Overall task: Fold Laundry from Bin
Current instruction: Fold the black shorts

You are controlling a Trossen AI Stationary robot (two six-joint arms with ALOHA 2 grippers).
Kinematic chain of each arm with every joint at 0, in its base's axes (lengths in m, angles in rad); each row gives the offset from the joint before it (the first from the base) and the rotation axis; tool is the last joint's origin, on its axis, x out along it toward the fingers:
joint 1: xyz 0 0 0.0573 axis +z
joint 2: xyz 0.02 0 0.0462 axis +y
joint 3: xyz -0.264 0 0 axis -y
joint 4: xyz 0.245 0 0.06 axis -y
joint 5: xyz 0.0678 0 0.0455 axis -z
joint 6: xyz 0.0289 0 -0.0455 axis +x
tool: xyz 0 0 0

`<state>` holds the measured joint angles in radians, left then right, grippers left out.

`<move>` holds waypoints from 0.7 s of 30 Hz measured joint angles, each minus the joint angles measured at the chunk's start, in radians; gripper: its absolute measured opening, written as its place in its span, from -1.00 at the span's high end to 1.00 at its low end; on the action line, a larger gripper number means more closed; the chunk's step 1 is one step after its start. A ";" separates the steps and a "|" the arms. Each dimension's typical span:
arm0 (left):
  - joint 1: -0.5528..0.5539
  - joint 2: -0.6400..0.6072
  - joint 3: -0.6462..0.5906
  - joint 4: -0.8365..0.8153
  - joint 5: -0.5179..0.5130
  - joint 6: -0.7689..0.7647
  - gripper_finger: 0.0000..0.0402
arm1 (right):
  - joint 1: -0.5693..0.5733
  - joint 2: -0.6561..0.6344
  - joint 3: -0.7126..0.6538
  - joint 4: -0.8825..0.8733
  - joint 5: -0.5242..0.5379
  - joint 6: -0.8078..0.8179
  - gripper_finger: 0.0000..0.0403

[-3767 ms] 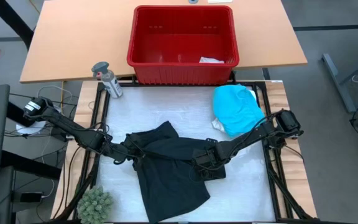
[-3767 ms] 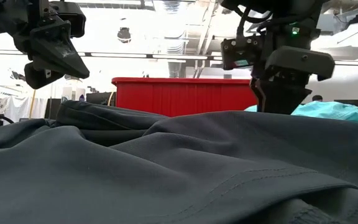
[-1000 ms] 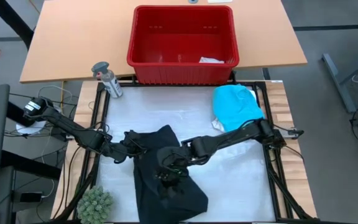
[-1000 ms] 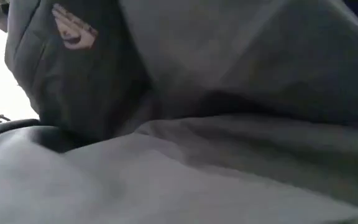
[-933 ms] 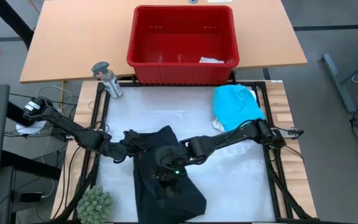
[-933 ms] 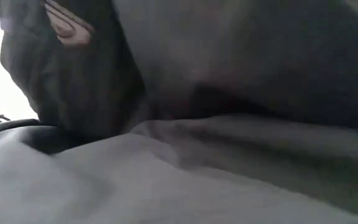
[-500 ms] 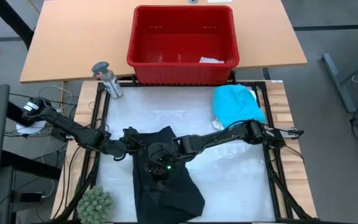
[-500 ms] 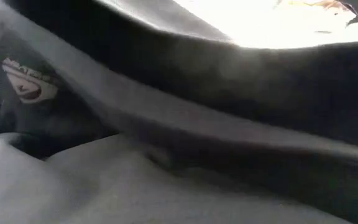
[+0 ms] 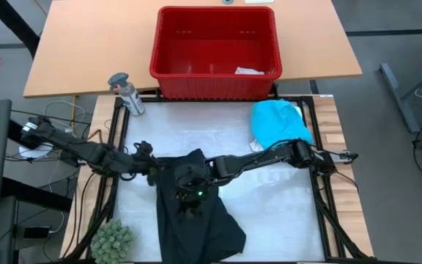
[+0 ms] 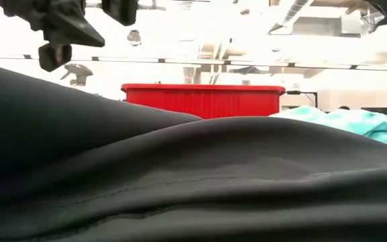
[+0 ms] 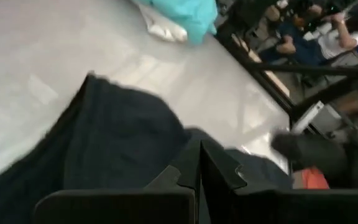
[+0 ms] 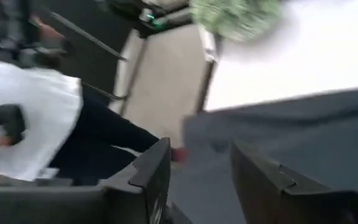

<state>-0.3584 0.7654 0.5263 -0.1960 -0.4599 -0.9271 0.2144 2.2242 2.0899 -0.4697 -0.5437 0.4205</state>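
While the black garment [image 9: 196, 213] lies spread on the white work surface [image 9: 269, 213] near the front edge of the table, the right gripper [image 9: 189, 180] sits over the garment's upper portion, reaching in from the right side. Its fingers [image 12: 151, 177] stand apart with a clear gap between them, and dark cloth is seen between them in the right wrist view. The left gripper [image 9: 146, 163] is positioned just beside the garment's upper left corner; its fingers [image 11: 194, 168] are pressed together, and whether any fabric is pinched between them cannot be determined.

The turquoise shirt [image 9: 280, 126] lies bunched at the right rear of the work surface, well apart from the black garment, with a small pale piece [image 9: 256, 147] at its near left edge. The red bin [image 9: 215, 51] stands on the wooden tabletop behind the work surface and holds a small white item [image 9: 249, 71] at its near right corner. A spray bottle [image 9: 127, 93] stands left of the bin. A green plant [image 9: 112, 240] sits at the front left corner. In the low view the black garment fills the foreground, with the bin and turquoise shirt behind it
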 joint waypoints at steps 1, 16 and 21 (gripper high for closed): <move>-0.003 -0.022 0.010 -0.050 0.013 -0.028 1.00 | -0.006 -0.010 0.000 -0.043 0.022 -0.012 0.09; -0.075 0.115 0.052 -0.433 0.030 -0.400 1.00 | -0.084 -0.240 0.000 -0.878 0.465 -0.194 0.18; -0.075 0.224 0.052 -0.432 0.035 -0.359 0.98 | -0.111 -0.353 0.000 -1.018 0.547 -0.185 0.17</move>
<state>-0.4332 0.9894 0.5785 -0.6283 -0.4248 -1.2862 0.1036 1.8711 2.0903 -1.4878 0.0034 0.2350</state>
